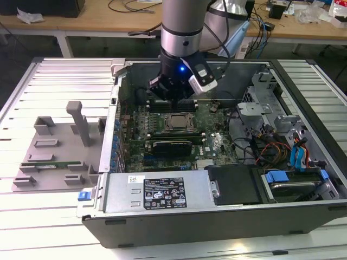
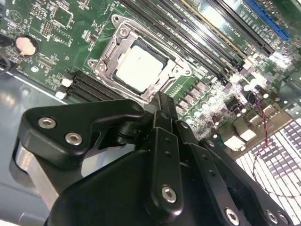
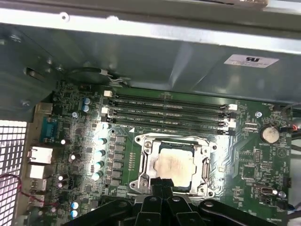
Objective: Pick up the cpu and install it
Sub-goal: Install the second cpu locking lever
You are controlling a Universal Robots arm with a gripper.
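The gripper (image 2: 160,101) has its fingers pressed together on nothing, their tips hanging just above the edge of the cpu (image 2: 140,68), which already lies flat in the socket frame (image 3: 176,165) on the motherboard (image 1: 179,135). I judge the placing step done. The open computer case (image 1: 162,192) holds the board, drives and cables.

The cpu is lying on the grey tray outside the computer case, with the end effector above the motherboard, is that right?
Not quite. The cpu is not on the grey tray; it sits inside the socket frame on the motherboard, as both wrist views show. The rest holds: the end effector is above the motherboard, inside the open computer case in the exterior view.
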